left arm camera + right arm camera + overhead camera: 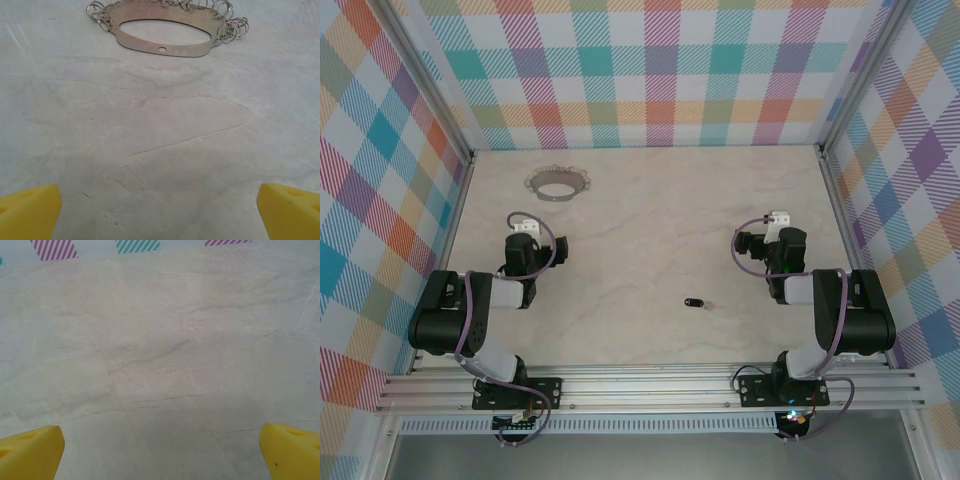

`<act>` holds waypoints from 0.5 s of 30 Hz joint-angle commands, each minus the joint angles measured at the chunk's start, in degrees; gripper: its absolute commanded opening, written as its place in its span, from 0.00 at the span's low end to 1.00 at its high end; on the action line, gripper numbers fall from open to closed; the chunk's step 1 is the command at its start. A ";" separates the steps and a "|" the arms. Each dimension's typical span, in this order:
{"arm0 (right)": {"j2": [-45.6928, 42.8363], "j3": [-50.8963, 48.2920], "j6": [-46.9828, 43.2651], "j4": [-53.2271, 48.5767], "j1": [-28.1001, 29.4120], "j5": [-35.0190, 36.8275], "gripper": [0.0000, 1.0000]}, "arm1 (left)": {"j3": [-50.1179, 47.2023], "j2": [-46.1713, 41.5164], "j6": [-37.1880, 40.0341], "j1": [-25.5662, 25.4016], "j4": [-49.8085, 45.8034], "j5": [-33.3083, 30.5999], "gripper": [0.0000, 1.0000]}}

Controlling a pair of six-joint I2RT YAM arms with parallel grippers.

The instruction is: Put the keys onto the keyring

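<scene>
- On my far left, the plaid wall (pixel 380 200) closes off that side of the table (pixel 650 220), and the same checked pattern runs across the back.
- My left gripper (pixel 526 228) sits over the left part of the marbled top. Its jaws are spread wide with nothing between them. In the left wrist view the two yellow fingertips (pixel 27 210) sit at the bottom corners, with bare table between.
- The keyring (pixel 559 184) lies flat at the back left, near the rear wall and straight ahead of my left gripper, well apart from it. The stretch of table between us is free.
- From the left wrist it reads as a flat grey band (pixel 180 51) with one small hole in its near side. Thin wire loops are bunched around its rim.
- The key (pixel 694 302) lies on the table right of centre and towards the near edge. Its dark head is plain to see. It is well apart from the keyring and closer to my right arm than my left, with nothing touching it.
- My right gripper (pixel 775 228) sits over the right part of the table, beyond the key and to its right. Its jaws stand wide apart and hold nothing. The right wrist view shows yellow fingertips (pixel 30 450) low at each side.
- An aluminium rail (pixel 650 385) runs along the near edge, carrying both arm bases.
</scene>
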 commanded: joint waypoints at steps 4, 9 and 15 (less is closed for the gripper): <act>-0.71 0.24 -0.50 1.01 0.54 -1.29 1.00 | 0.73 -0.32 0.61 0.15 2.21 0.85 1.00; -0.73 0.20 -0.42 1.07 0.38 -1.29 1.00 | 0.73 -0.32 0.59 0.15 2.22 0.89 1.00; -0.72 0.24 -0.42 1.05 0.46 -1.29 1.00 | 0.91 -0.21 0.62 0.15 1.88 0.78 1.00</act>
